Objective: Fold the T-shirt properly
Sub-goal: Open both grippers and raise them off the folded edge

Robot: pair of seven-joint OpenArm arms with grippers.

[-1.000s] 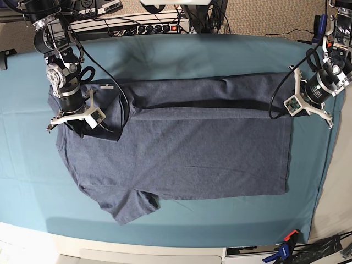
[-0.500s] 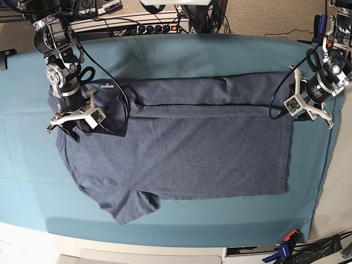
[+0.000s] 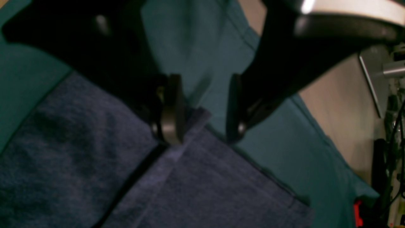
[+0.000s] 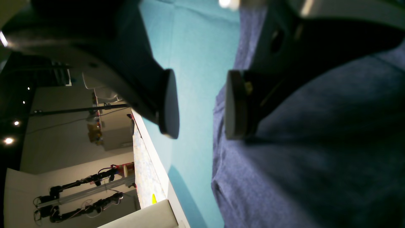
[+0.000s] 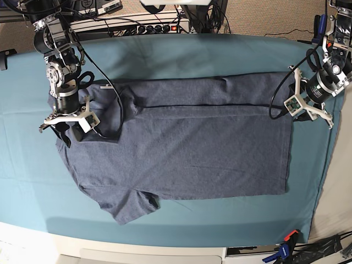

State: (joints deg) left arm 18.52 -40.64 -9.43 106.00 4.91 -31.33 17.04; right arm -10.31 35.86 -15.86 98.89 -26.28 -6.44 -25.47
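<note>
The slate-blue T-shirt (image 5: 181,148) lies spread on the teal tablecloth (image 5: 192,52), its far long edge folded over toward the middle and one sleeve (image 5: 129,206) sticking out at the front left. My left gripper (image 5: 304,111) stands open at the shirt's far right corner. In the left wrist view the left gripper (image 3: 202,110) has that corner of the T-shirt (image 3: 205,190) lying loose between its fingers. My right gripper (image 5: 69,127) is open at the collar end. In the right wrist view the right gripper (image 4: 199,104) hangs over the cloth, beside the T-shirt's (image 4: 316,142) edge.
A power strip (image 5: 137,27) and cables run along the table's back edge. A blue and red clamp (image 5: 283,250) sits at the front right corner. The tablecloth's right edge (image 5: 330,165) drops off just past the left arm.
Both grippers have opened and let go of the folded edge. The fold, lifted before, now lies flat on the shirt. The right gripper has shifted a little to the view's left.
</note>
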